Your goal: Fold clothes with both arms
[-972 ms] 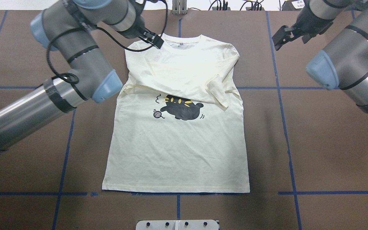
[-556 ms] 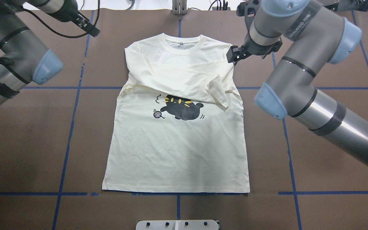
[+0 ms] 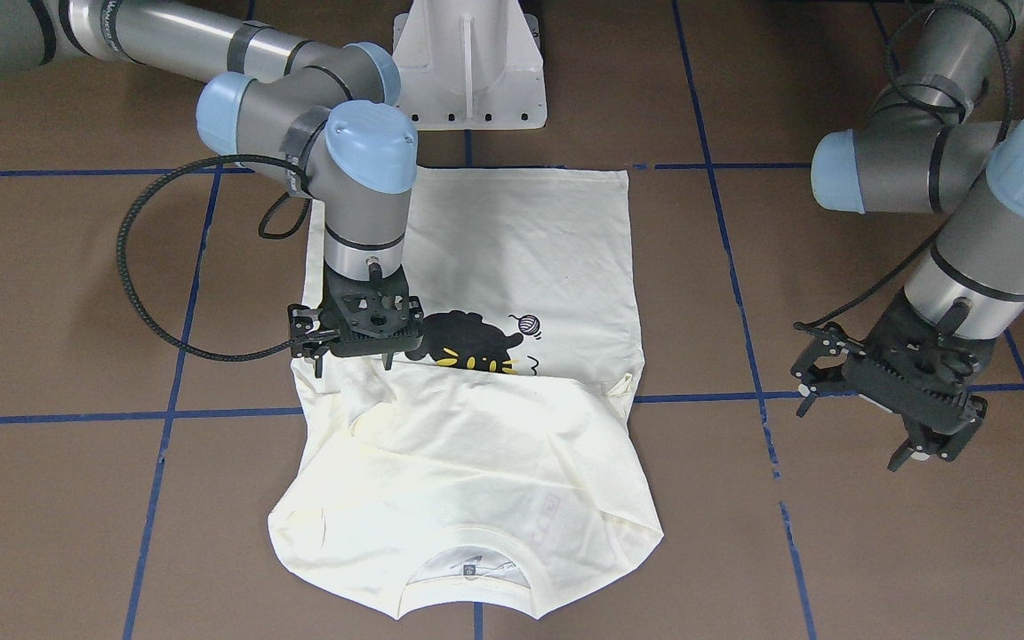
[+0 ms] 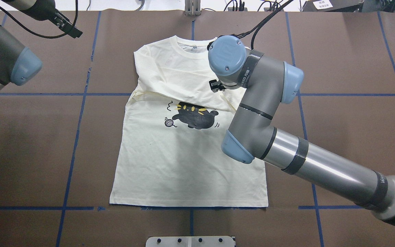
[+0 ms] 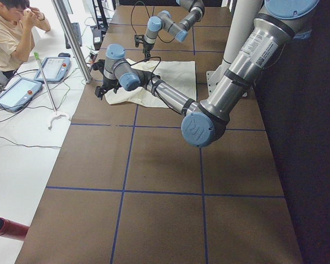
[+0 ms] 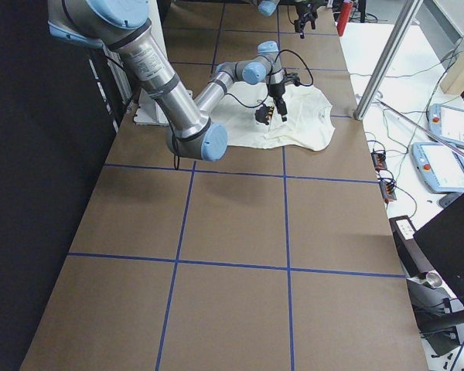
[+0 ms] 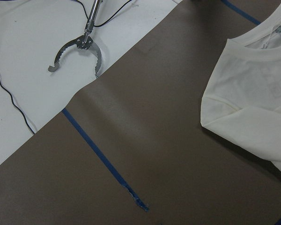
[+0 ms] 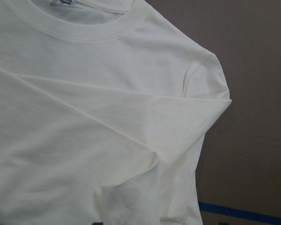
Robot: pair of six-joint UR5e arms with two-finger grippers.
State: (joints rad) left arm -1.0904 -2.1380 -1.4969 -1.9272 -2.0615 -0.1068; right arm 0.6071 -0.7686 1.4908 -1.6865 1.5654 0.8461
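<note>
**Status.** The T-shirt (image 4: 190,164) was laid flat on the table (image 4: 29,154), cat print (image 4: 194,118) upward, collar towards the far edge and hem towards the robot. Both sleeves (image 4: 170,82) were found folded across the chest, just above the print.

**Grippers.** The right gripper (image 3: 352,360) was positioned low over the shirt's right edge, beside the print, where the end of a folded sleeve lay. Its jaws appeared parted, and no fabric was seen clamped. The left gripper (image 3: 850,434) was held over bare table, well apart from the shirt, with its jaws spread and nothing in them.

**Step in hand.** The sleeve stage was judged nearly complete. The right gripper was judged to be set for a grasp or correction at the sleeve end.

**Next move.** The jaws would need to be closed on the sleeve layer only, without the body fabric beneath being caught. For a two-arm fold, the left gripper would need to be brought to the matching point on the opposite edge.
</note>
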